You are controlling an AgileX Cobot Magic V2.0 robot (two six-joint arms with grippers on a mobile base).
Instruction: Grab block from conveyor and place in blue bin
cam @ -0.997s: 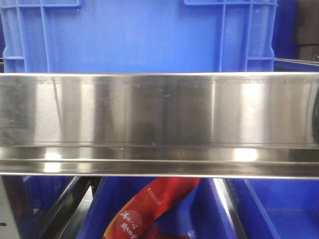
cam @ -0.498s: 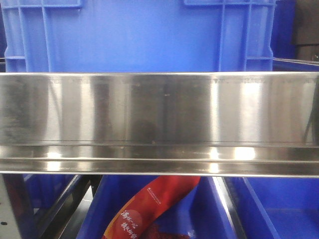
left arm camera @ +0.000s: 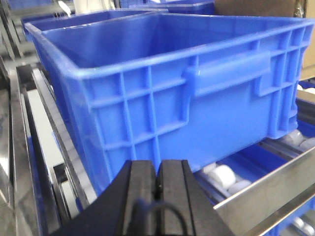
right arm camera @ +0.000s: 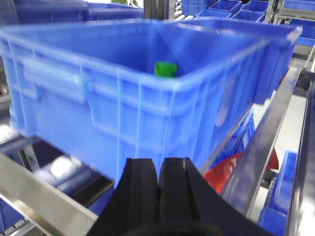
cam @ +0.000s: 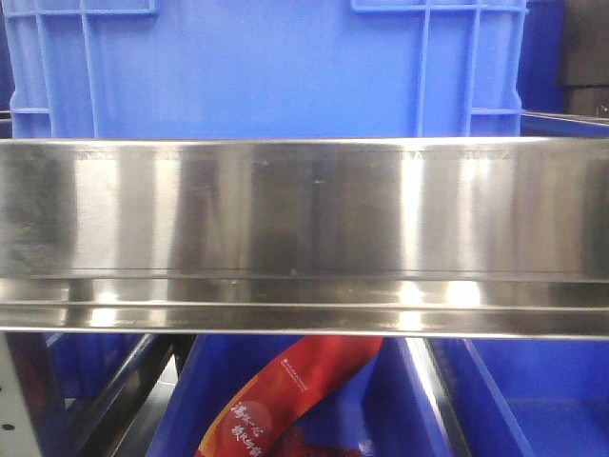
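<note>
My right gripper has its two black fingers pressed together with nothing between them. My left gripper is pressed together too, and it also holds nothing.

The block is green and it shows inside the blue bin, close to the bin's near rim on my right-hand side. I cannot tell if it sits on the floor of the bin or leans on the wall, because the rim hides its bottom. It looks to me like the job is nearly done or done.

What could go wrong now? Both my grippers are low and just in front of the bin's walls. If I push forward, I could bump the bin and slide it along the white rollers under it. If I lift straight up near the rim, a finger could catch the lip and tip the bin.

The long shiny steel rail runs across in front of the bin, below my grippers. If I drop down, I would hit it. There are more blue bins below it, one with a red packet in it.

The open room is behind me and above the bin's rim. I think pulling back first is the safe way. I can see part of the conveyor under the bin.
</note>
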